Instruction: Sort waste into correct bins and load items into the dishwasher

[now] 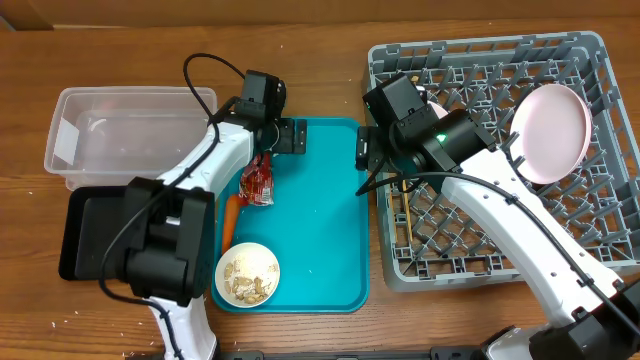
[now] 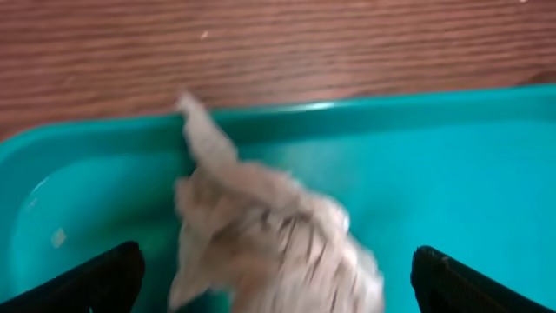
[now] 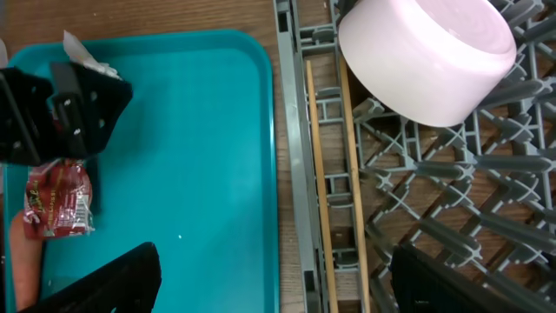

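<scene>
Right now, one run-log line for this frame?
left claw open over crumpled tissue | right claw open, empty, at rack edge | chopsticks, bowl, plate in rack | wrapper on teal tray

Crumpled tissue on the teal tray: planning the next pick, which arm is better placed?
Left: the left gripper, open, straddles the crumpled tissue; the right gripper hovers over the rack edge.
</scene>
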